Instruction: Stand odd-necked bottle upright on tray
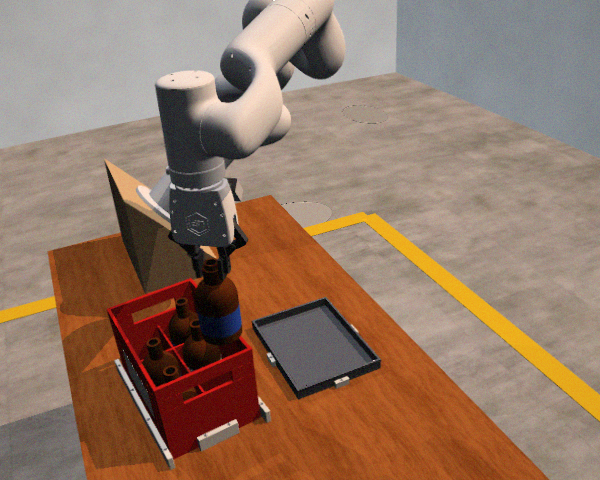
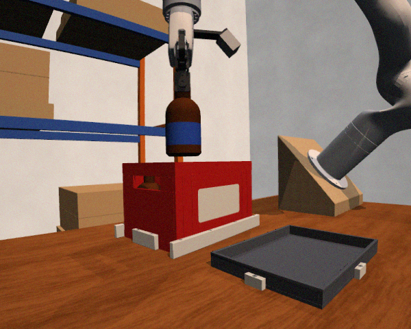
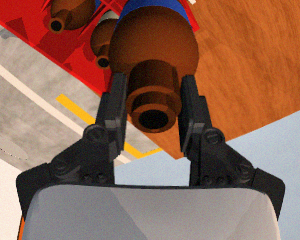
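Bottle [image 1: 218, 304] [image 2: 183, 111] [image 3: 152, 45], brown and smooth, with round shoulders, a short neck and a thick ring at the mouth. Held up in the air over the crate [image 1: 207, 397] [image 2: 148, 212] [image 3: 87, 72], near the table's left edge in the top view. Hand [image 1: 211, 271] [image 2: 182, 88] [image 3: 153, 90] closed on the neck, with one black finger on each side. Mouth up, flat bottom down, long side straight up and down in the outside view. Round its belly, a plain blue band.

Crate red, hard and boxy, with thin walls inside and a long hole for carrying. On its side, a pale label with round corners. Inside, four other bottles [image 1: 158, 359], brown too, with round shoulders and thin necks.

Closer to the table's right edge in the top view, a flat, dark gray tray [image 1: 339, 373] [image 2: 269, 271] with low walls. Under it all, an orange-brown table [image 1: 419, 413] [image 2: 92, 283] [image 3: 250, 65] with streaky wood lines. On the hand's gray cover, a six-sided mark with letters too small to read.
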